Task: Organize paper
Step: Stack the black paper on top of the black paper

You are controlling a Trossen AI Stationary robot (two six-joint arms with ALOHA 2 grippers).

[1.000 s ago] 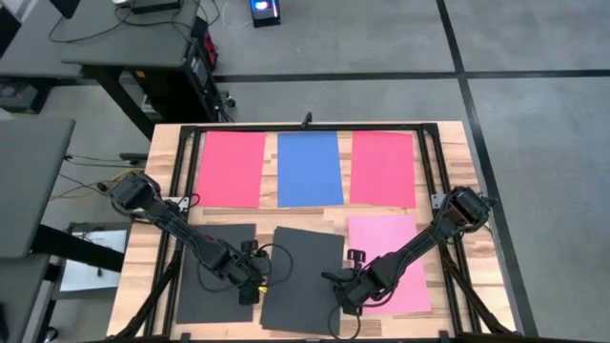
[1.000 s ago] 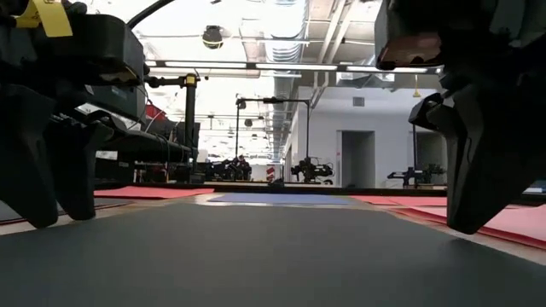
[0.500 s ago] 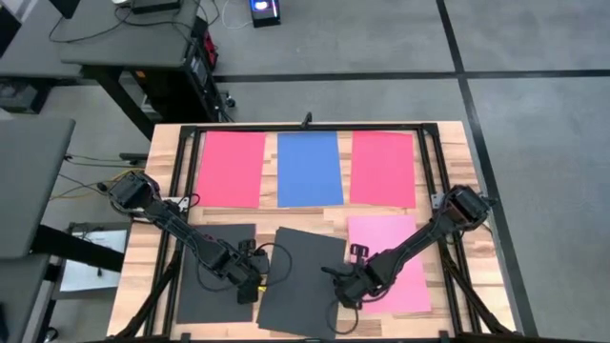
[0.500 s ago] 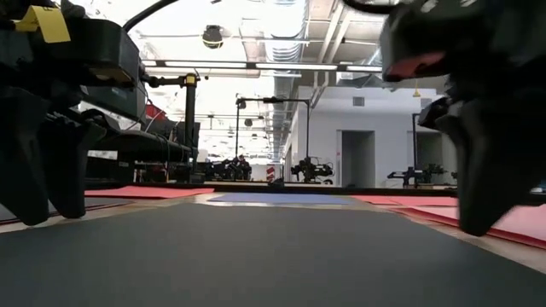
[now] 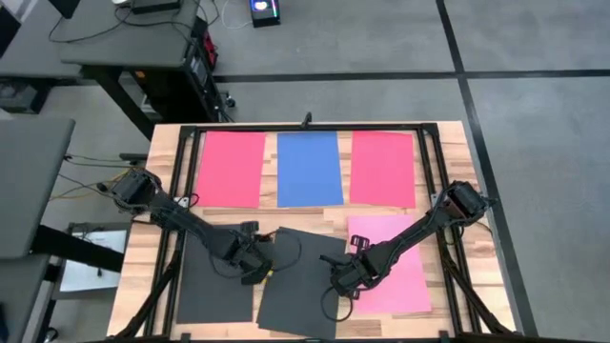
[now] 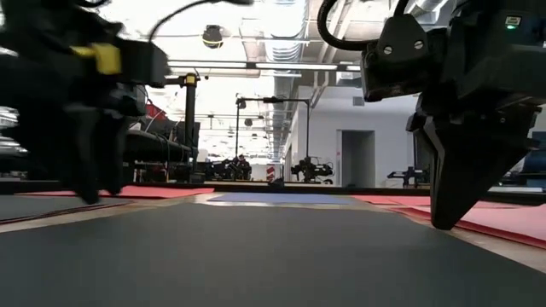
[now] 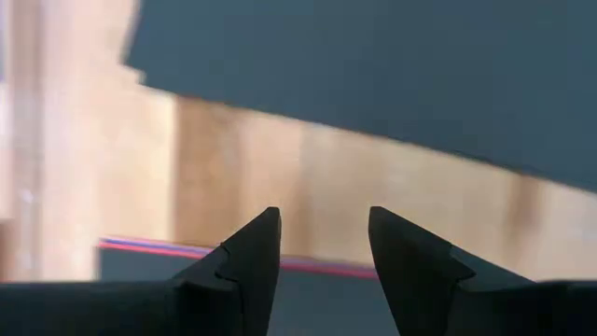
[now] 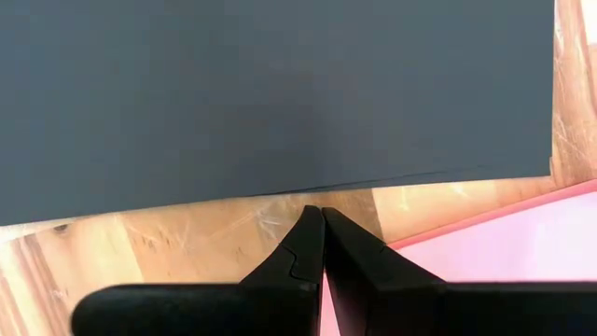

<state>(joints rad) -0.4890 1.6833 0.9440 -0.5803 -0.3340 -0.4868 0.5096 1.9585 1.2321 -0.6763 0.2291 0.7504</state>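
Two dark grey sheets of paper lie flat near the front: one at the left point(image 5: 214, 281), one turned askew at the centre point(image 5: 303, 286). A pink sheet point(image 5: 396, 267) lies at the near right. Two red sheets point(image 5: 231, 169) point(image 5: 383, 169) flank a blue sheet point(image 5: 310, 169) along the far side. My left gripper point(image 5: 255, 273) is open over the wood strip between the dark sheets, nothing between its fingers point(image 7: 256, 245). My right gripper point(image 5: 343, 289) is shut, pointing down at the wood between the centre dark sheet point(image 8: 280, 84) and the pink sheet point(image 8: 504, 245). My right gripper comes from above, its shut fingertips point(image 8: 312, 224) low on the bare wood just short of the centre dark sheet's right edge point(image 8: 322, 175). Whether they touch that edge or the table, I cannot tell.
A black metal frame point(image 5: 305, 127) runs around the wooden table's border. Bare wood shows between the far row of sheets and the near ones. Beyond the table stand dark work tables and, in the low view, a workshop room.
My left gripper has moved toward the far edge and a little right, off the left dark sheet's right edge, staying open. My right gripper, still shut, has shifted toward the far edge and slightly left. The centre dark sheet now lies a little more askew.
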